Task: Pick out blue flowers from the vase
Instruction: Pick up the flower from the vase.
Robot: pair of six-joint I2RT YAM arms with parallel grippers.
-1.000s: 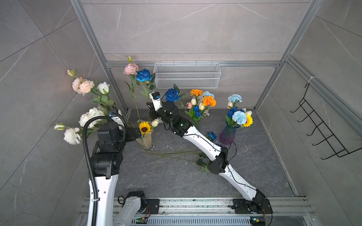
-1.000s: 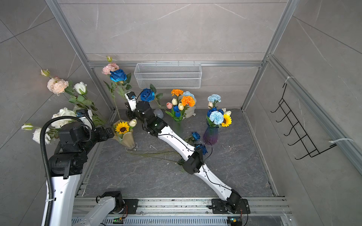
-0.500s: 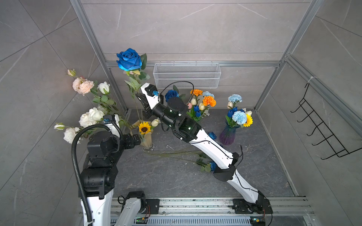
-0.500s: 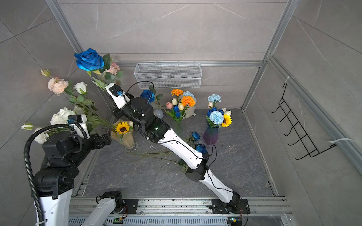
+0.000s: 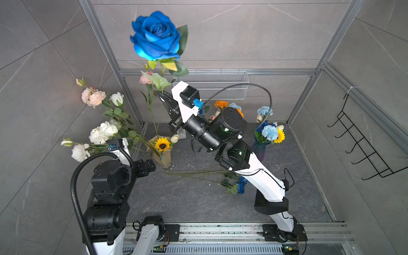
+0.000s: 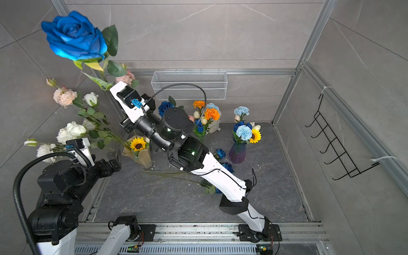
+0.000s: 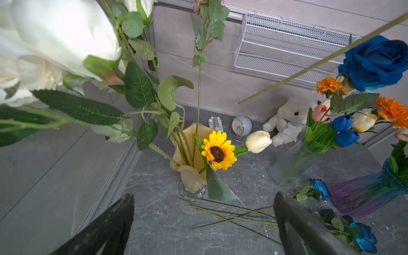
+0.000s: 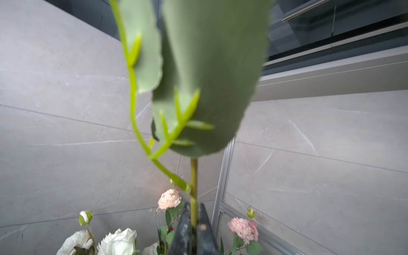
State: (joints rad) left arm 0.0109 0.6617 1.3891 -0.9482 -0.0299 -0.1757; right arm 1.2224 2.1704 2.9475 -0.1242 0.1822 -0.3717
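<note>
Blue rose high in the air, well above the cream vase, pinched high on its stem by the right pincer, pressed together around it. Long axis steep: bloom upward from the pincer, tail slanting down, seemingly clear of the vase. Likely next: down to the desk, beside the blue flowers lying there. Left pincer spread, empty, high near the vase. Bloom blocked by a blurred leaf in the right wrist view; grip mostly hidden in both top views.

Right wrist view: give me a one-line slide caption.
Right gripper, jaws shut on the blue rose's stem; blurred leaves up close, pink blooms and white blooms behind.
</note>
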